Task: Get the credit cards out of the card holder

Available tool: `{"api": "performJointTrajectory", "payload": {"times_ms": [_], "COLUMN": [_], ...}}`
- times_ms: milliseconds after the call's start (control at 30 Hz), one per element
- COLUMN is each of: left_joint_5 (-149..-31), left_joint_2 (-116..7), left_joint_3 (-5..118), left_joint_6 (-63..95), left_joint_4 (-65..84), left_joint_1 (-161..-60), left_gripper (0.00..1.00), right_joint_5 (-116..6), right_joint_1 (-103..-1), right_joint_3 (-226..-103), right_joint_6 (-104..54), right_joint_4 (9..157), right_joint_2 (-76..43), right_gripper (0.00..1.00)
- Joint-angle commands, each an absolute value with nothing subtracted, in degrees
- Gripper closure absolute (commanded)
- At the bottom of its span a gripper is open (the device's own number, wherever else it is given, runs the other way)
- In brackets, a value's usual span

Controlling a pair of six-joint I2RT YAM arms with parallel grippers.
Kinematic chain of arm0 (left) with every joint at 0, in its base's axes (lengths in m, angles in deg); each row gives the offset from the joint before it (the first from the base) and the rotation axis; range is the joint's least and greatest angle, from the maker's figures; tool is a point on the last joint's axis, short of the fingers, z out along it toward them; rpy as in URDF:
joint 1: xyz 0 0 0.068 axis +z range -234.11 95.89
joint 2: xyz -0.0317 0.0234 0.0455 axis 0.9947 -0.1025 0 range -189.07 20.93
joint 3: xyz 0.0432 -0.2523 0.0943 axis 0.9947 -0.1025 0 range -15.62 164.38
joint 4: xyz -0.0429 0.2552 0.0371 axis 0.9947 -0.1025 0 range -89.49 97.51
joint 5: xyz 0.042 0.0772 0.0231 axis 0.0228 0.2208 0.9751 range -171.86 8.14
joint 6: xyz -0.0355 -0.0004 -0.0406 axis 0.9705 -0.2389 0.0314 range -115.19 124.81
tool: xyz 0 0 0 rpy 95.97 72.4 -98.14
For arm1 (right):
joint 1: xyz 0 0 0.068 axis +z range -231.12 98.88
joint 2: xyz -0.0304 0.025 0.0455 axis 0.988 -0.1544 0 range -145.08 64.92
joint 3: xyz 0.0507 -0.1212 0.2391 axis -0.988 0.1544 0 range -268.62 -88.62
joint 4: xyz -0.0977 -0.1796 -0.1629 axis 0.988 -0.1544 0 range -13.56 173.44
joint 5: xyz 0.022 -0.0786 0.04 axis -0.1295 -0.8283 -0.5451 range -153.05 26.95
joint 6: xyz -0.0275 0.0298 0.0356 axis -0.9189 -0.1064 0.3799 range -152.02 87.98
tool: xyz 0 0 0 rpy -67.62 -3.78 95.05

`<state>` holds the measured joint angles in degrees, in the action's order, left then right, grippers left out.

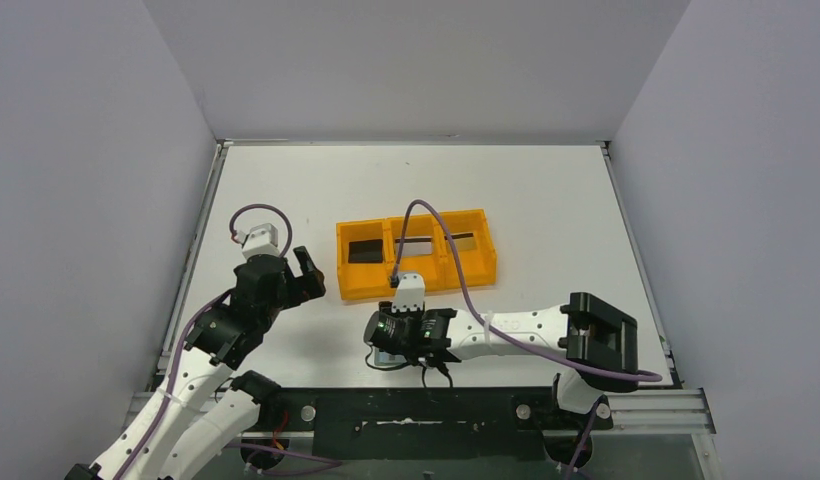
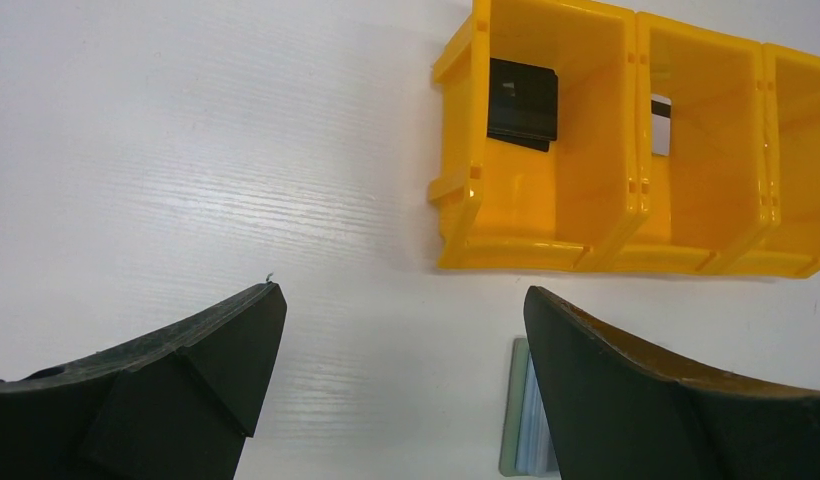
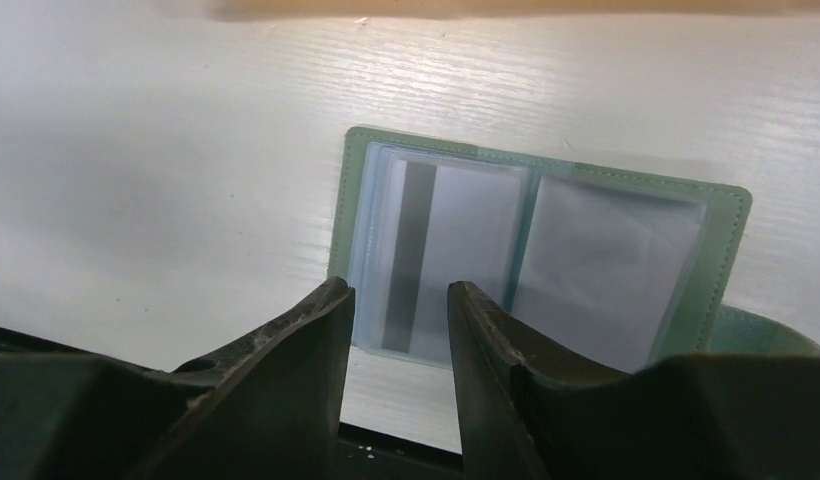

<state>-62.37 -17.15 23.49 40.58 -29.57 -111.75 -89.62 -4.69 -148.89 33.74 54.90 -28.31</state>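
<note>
A small flat folding card holder, grey-green outside and pale blue inside, lies open on the white desk, close to the edge where the arms are fixed. It lies in front of the orange plastic tray with three compartments, and the two do not touch.

In the left clear pocket of the card holder sits a silvery grey credit card with a dark stripe along one side. Whether the right pocket holds a card I cannot tell.

The fingers of the right arm hang just over the near edge of the card holder, above this left pocket. They are parted by a narrow gap and nothing is pinched between them.

A thin black credit card lies in the left compartment of the tray. Something small and flat is also in the middle compartment, but it is too small to name.

The fingers of the left arm are spread wide and released, with nothing between them. They are over bare desk to the left of the tray, apart from the card holder.
</note>
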Motion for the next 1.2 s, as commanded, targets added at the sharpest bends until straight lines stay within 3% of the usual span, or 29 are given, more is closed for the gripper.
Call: {"api": "performJointTrajectory", "payload": {"times_ms": [0,333,800,1167], "left_joint_5": [-62.75,-62.78,-62.91,-64.35], "left_joint_2": [-17.28,-17.19,-17.30,-17.20], "left_joint_3": [23.63,23.67,23.67,23.80], "left_joint_6": [40.60,40.59,40.62,40.51], "left_joint_4": [-27.39,-27.44,-27.39,-26.99], "left_joint_1": [-111.36,-111.27,-111.18,-111.18], "left_gripper": [0.08,0.08,0.08,0.08], "right_joint_5": [-91.83,-88.87,-89.18,-88.10], "right_joint_1": [-5.17,-5.81,-5.91,-6.47], "right_joint_3": [-149.92,-152.03,-149.88,-145.47], "right_joint_6": [36.26,36.07,36.54,32.69], "right_joint_4": [52.34,50.97,52.02,61.38], "right_joint_2": [-30.04,-37.04,-35.67,-28.22], "right_gripper": [0.58,0.58,0.97,1.00]}}
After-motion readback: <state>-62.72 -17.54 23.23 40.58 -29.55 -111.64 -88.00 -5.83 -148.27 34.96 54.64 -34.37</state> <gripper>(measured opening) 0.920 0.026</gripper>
